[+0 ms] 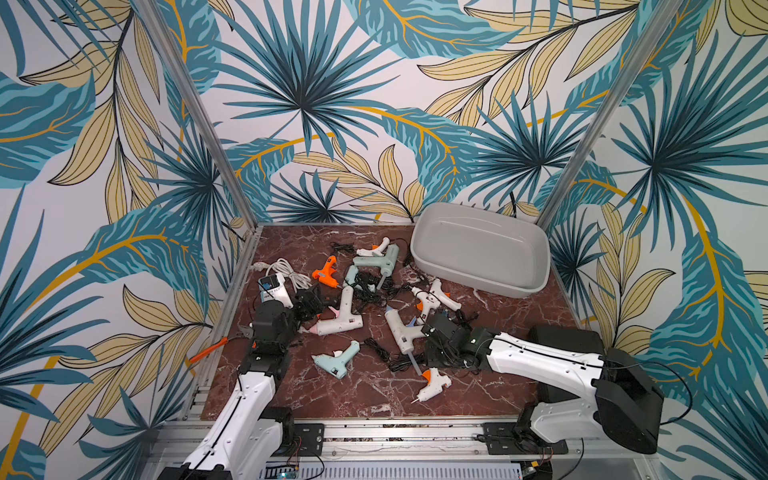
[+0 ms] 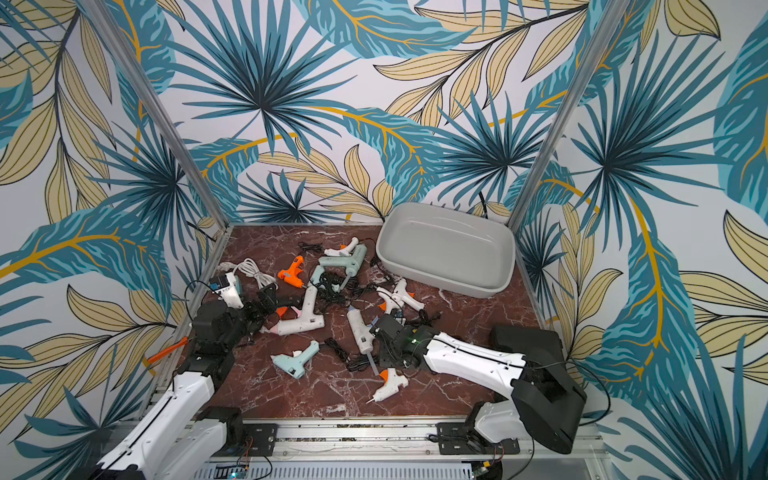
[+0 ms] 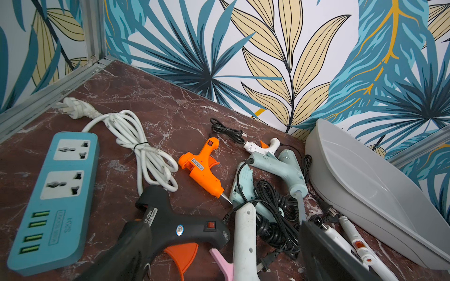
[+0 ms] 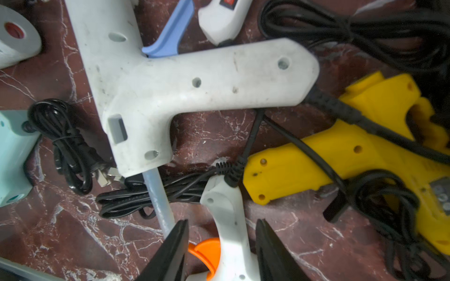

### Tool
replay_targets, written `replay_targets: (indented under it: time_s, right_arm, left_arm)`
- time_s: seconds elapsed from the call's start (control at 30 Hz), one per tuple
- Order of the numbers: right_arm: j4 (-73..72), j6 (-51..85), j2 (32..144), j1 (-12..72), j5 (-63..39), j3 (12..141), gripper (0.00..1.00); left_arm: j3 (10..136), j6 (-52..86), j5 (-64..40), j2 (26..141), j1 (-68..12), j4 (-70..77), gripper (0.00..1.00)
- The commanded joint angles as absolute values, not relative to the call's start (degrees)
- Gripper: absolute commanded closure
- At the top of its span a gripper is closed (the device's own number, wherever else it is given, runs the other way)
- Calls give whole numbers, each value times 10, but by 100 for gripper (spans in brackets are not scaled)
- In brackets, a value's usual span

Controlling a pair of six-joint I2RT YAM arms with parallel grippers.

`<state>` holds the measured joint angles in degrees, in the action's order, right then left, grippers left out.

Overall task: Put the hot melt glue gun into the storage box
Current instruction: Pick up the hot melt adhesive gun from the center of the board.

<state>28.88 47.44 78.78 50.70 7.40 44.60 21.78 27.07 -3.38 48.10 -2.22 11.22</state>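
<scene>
**Twelve glue guns on the marble, one between the right jaws**

Two arms share one marble table (image 1: 374, 399). Across the views twelve glue guns can be counted:
- four small white (image 1: 375, 248) (image 1: 424, 300) (image 1: 445, 296)
- two large white, one with a pink trigger (image 1: 345, 320) and one with a blue trigger (image 1: 400, 334)
- three mint (image 1: 376, 261) (image 1: 337, 362) (image 3: 243, 180)
- one orange (image 1: 325, 272)
- one black (image 3: 180, 226)
- one yellow (image 4: 316, 155)

There is one power strip (image 1: 272, 289) and one storage box (image 1: 478, 249).

The right gripper (image 4: 222, 220) hangs over the fourth small white glue gun (image 1: 433, 384). Its jaws stand part-way apart astride the handle. Marble shows between each fingertip and the plastic, so nothing is clamped. This gun lies on the table near the front edge, well apart from the box. The left gripper (image 1: 308, 302) is spread wide and holds nothing, close by the black gun and the power strip.

The storage box sits in the far right corner, its rim close to the back and right rails. The power strip lies along the left rail. Black cords (image 1: 370, 286) tangle through the middle of the pile. Bare marble runs along the front edge and in a patch between the box's near wall and the right arm.
</scene>
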Motion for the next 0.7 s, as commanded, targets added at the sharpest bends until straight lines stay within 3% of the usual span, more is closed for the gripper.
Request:
replay_targets:
  time_s: [0.0, 0.67]
  right_arm:
    - [281, 487, 794, 510, 68, 441, 52]
    - [260, 501, 851, 511, 85, 418, 58]
  left_arm:
    - [240, 272, -25, 477, -23, 111, 0]
    - [238, 274, -33, 489, -23, 118, 0]
